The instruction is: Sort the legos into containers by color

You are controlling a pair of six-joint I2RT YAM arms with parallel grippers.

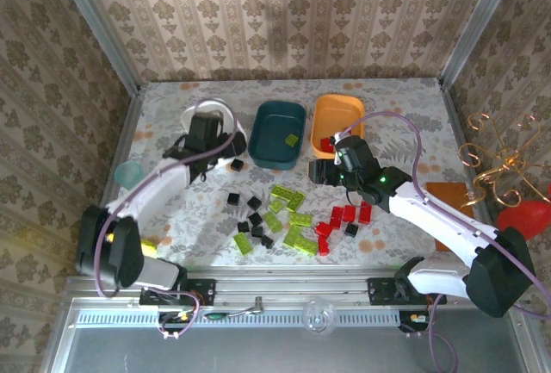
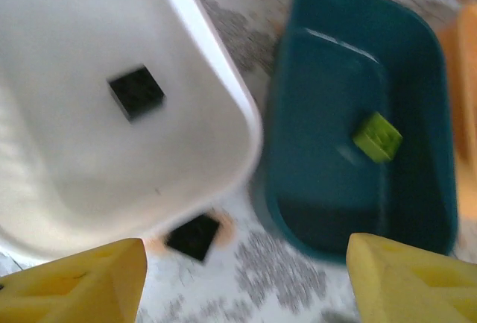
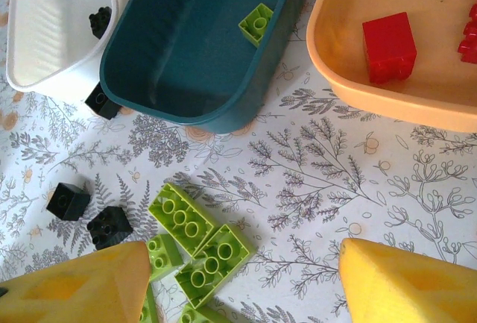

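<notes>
The white tray (image 2: 67, 166) holds one black brick (image 2: 136, 92); a second black brick (image 2: 194, 236) lies on the table against its rim. The dark teal tray (image 2: 328, 211) holds one lime-green brick (image 2: 377, 136). A red brick (image 3: 389, 47) sits in the orange tray (image 3: 350, 77). My left gripper (image 2: 246, 286) hangs open over the gap between the white and teal trays, nothing between its fingers. My right gripper (image 3: 242, 278) is open and empty above the table, just in front of the teal and orange trays, with lime-green bricks (image 3: 197, 245) under its left finger.
Loose black (image 1: 250, 214), lime-green (image 1: 288, 218) and red (image 1: 344, 218) bricks are scattered mid-table in front of the trays. A pale-teal cup (image 1: 129, 172) stands at the left edge. An orange pad (image 1: 448, 196) and a gold wire stand (image 1: 499, 158) sit at the right.
</notes>
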